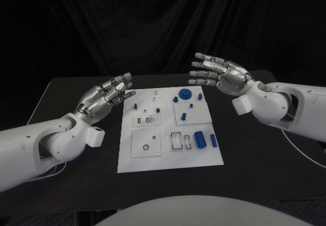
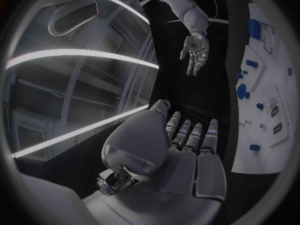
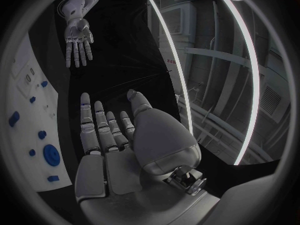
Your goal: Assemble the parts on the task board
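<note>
Hovering empty with fingers spread, the left hand (image 1: 105, 97) and right hand (image 1: 221, 71) flanked the task board (image 1: 170, 155); assembly seemingly hadn't begun, so next came grasping a part, perhaps the blue cylinder (image 1: 199, 139) at centre-right.

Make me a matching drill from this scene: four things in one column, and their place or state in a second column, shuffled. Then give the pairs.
Things
1. left hand
2. right hand
3. blue gear-shaped part
4. large blue cylinder

Places or states
A. lies on the task board in its near right part
B. fingers apart, holding nothing, beside the board's left edge
C. stands near the board's far edge
D. fingers apart, holding nothing, over the board's far right corner

Pairs: 1-B, 2-D, 3-C, 4-A
</note>
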